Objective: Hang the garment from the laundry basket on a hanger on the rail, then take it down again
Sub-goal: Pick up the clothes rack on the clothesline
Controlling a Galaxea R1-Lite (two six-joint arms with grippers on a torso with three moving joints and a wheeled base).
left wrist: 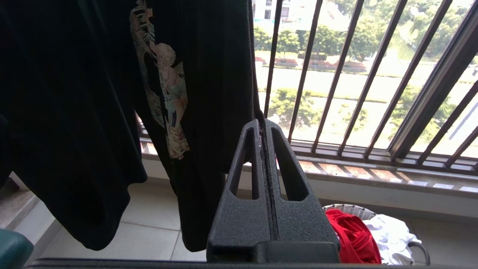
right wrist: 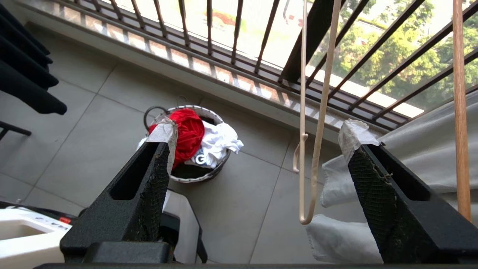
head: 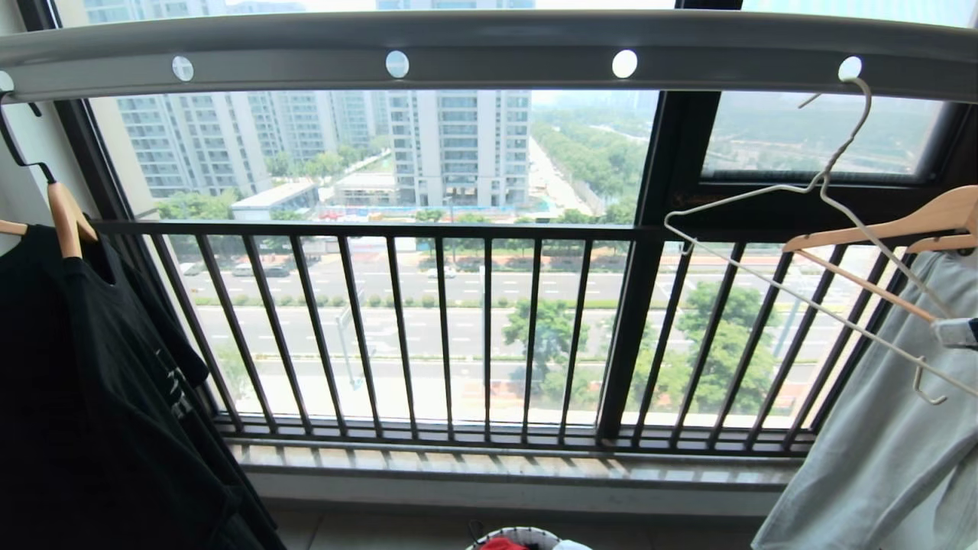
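The red garment [right wrist: 188, 130] lies bunched in the laundry basket [right wrist: 198, 177] on the tiled floor below the window. In the head view only the basket's rim [head: 527, 532] and a bit of the garment [head: 502, 544] show at the lower edge. The white wire hanger [head: 822, 182] hangs bare and tilted from a hole at the right end of the grey rail [head: 489, 46]. My right gripper [right wrist: 259, 130] is open high above the floor, and the hanger's end [right wrist: 301, 168] dangles between its fingers without touching them. My left gripper [left wrist: 262, 125] is shut on the black shirt's cloth.
A black shirt [head: 92, 397] hangs on a wooden hanger at the rail's left end. A pale grey garment [head: 879, 443] on another wooden hanger [head: 901, 225] hangs right of the wire hanger. The dark window railing [head: 458, 336] stands behind. A white garment [right wrist: 216, 142] shares the basket.
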